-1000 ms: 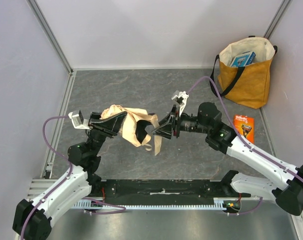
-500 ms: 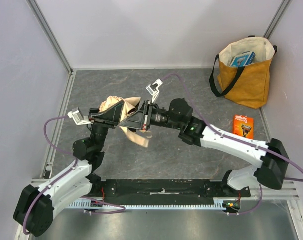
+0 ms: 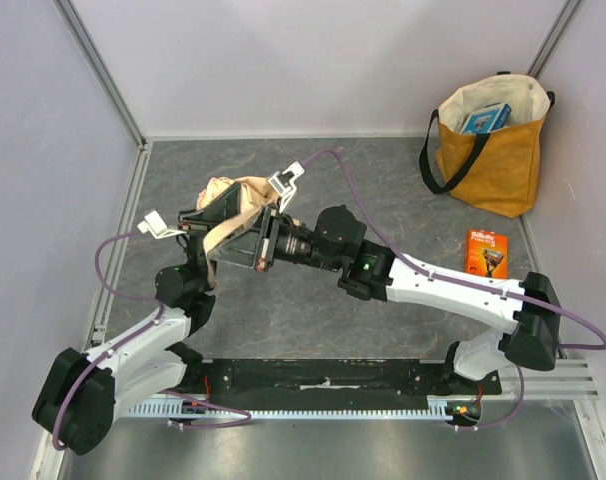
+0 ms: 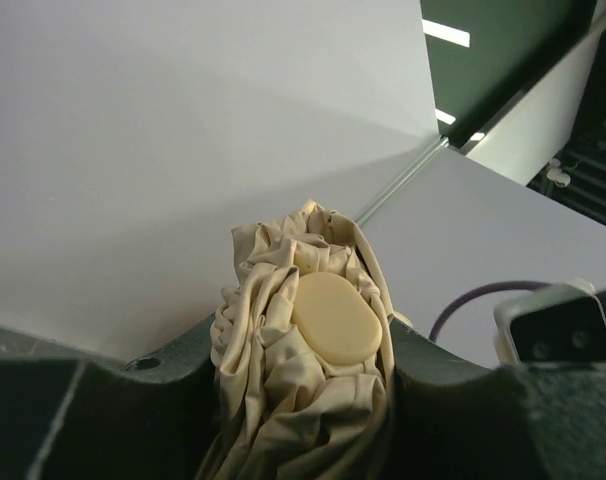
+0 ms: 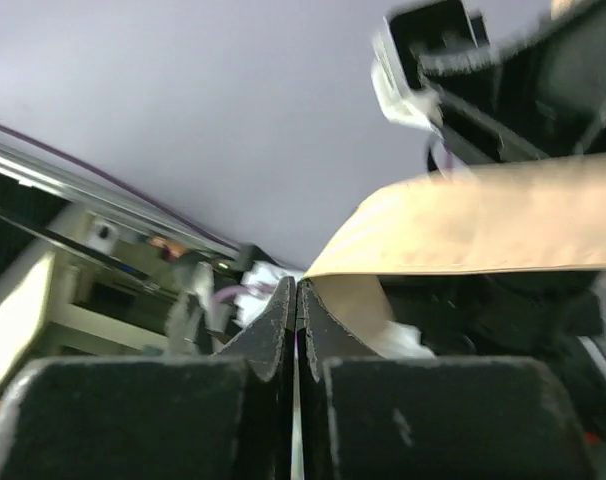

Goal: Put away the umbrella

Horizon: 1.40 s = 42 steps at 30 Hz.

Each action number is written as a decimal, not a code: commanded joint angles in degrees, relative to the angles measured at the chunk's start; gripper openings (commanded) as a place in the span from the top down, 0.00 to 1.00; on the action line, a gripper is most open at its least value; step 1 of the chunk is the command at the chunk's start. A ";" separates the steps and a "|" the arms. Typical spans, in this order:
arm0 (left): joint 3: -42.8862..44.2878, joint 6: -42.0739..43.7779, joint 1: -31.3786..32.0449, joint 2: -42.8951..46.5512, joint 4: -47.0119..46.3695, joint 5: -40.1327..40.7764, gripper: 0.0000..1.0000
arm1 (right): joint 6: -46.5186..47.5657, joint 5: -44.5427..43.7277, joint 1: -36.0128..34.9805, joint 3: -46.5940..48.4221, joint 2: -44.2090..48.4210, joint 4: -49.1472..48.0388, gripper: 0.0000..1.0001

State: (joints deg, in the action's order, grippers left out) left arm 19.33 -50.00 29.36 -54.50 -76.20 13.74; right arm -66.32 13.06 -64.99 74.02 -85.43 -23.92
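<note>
Right gripper has swung leftward since a second ago, drawing the strap across the bundle; wrapping judged under way, stowing not begun; its jaws are pressed together, pinching the strap end; left gripper is clamped on the umbrella, held aloft left of centre; orange pack appears to read Gillette; nothing legible on the tote bag

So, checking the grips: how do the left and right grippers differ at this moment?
The left gripper clamps the bunched umbrella, jaws partly open around it; the right gripper pinches only a flat strap, jaws nearly touching. Both hold parts of the same umbrella.
</note>
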 commanded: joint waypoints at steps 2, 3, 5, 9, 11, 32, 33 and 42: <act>3.78 -7.22 -0.01 5.01 -1.76 5.16 0.98 | 19.01 -10.31 -3.12 -1.41 2.80 18.02 1.00; 3.96 -7.57 -0.01 5.54 -1.84 5.42 0.98 | 20.26 -11.20 -3.99 -2.46 3.07 18.29 1.00; 4.31 -9.32 -0.10 6.16 -1.84 5.86 0.98 | 22.72 -12.71 -5.66 -4.23 3.34 18.65 1.00; 4.93 -13.80 -0.18 5.29 -3.41 5.78 0.98 | 25.37 -15.95 -6.90 -4.93 1.84 20.58 1.00; 5.01 -15.56 -0.19 4.67 -4.39 5.69 0.98 | 26.59 -17.79 -6.99 -5.73 2.37 21.80 1.00; 4.40 -21.35 -1.24 3.88 -4.84 3.92 0.98 | 38.64 -22.28 -7.08 -10.90 24.70 40.57 0.22; 4.66 -24.07 -1.24 3.35 -4.40 4.45 0.98 | 39.07 -22.98 -7.08 -11.87 24.70 38.88 0.21; 7.47 -30.25 -1.59 -1.13 -9.49 3.76 0.98 | -2.52 -26.63 -2.26 -32.37 25.59 -1.14 0.09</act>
State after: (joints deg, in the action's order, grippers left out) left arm 22.55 -76.27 28.29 -55.75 -72.64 16.80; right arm -43.83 -13.45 -70.78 41.34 -56.73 -10.98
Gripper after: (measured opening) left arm 0.426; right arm 0.918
